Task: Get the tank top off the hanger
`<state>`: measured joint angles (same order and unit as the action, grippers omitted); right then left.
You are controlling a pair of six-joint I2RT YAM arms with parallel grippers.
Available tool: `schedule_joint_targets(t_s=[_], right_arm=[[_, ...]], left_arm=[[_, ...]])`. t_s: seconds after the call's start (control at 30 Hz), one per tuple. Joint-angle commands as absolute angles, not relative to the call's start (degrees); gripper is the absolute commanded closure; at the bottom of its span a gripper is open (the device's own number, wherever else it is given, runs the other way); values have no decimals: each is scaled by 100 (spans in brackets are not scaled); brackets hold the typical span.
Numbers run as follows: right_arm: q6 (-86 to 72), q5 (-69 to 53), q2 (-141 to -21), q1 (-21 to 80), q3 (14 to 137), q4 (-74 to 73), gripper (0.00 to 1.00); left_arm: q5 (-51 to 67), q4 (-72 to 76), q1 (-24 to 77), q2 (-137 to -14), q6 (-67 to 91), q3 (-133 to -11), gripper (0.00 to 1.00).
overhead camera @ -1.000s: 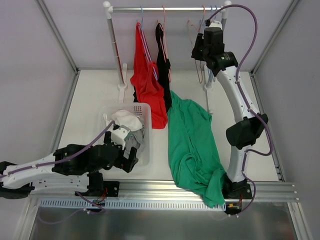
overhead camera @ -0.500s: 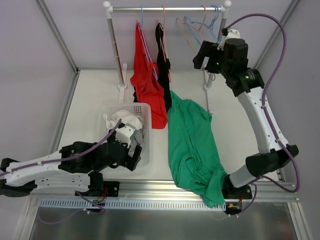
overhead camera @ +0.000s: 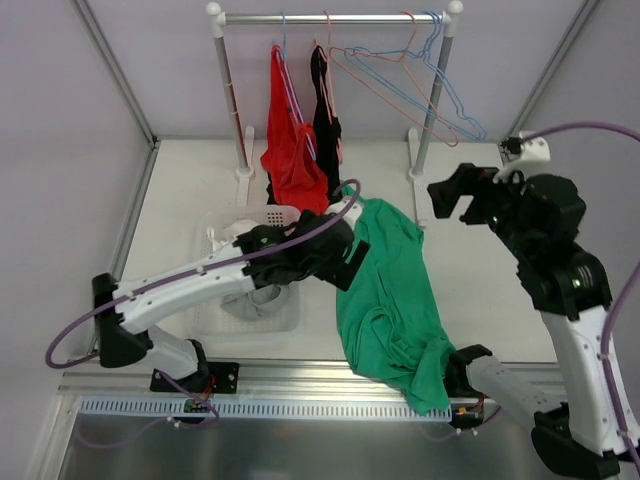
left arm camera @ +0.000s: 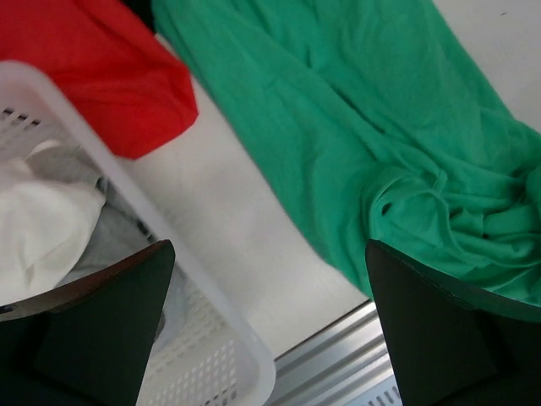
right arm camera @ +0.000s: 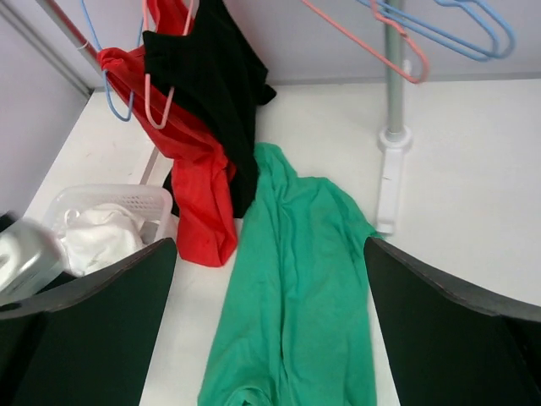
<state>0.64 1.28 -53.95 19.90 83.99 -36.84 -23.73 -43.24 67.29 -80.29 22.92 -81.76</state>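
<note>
A green tank top (overhead camera: 390, 300) lies loose on the table, off any hanger, its lower end bunched at the near edge. A red tank top (overhead camera: 292, 150) hangs on a blue hanger and a black one (overhead camera: 325, 120) on a pink hanger. My left gripper (overhead camera: 348, 258) hovers open over the green top's left edge (left arm camera: 380, 144), with nothing between its fingers (left arm camera: 101, 321). Farther right, my right gripper (overhead camera: 450, 195) is raised, open and empty, looking down at the green top (right arm camera: 296, 313), the red one (right arm camera: 199, 211) and the black one (right arm camera: 220, 93).
Empty pink (overhead camera: 400, 75) and blue (overhead camera: 450, 90) hangers tilt on the rail (overhead camera: 330, 18) at its right end. A white basket (overhead camera: 215, 235) with white and grey clothes sits left of the green top. The rack's right post (overhead camera: 430, 110) stands near my right gripper.
My right gripper opened, left the empty hangers and pulled back rightward and nearer; the hangers swung right. My left arm swung from the basket over to the green top's edge.
</note>
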Motion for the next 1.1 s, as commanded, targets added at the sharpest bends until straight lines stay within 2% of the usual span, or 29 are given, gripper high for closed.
schedule_joint_targets(t_s=[0.0, 0.17, 0.27, 0.47, 0.73, 1.07], right_arm=[[342, 983, -4189, 1942, 7920, -4007, 1], [273, 1608, -2920, 1942, 7761, -4886, 1], [203, 1556, -2234, 1951, 7813, -5289, 1], [53, 837, -1188, 1951, 7524, -5405, 0], [18, 422, -984, 1951, 7129, -5476, 0], [26, 386, -870, 1942, 6961, -5475, 1]], left_arm=[[-1539, -3929, 6575, -8866, 1750, -9024, 1], [-810, -3920, 6206, -10393, 1327, -10306, 1], [-248, -3929, 5846, -11254, 1240, -11018, 1], [-105, -3929, 5310, -12557, 1204, -12100, 1], [-756, -3885, 5019, -13499, 1958, -12770, 1], [622, -3762, 4975, -14325, 2355, -12991, 1]])
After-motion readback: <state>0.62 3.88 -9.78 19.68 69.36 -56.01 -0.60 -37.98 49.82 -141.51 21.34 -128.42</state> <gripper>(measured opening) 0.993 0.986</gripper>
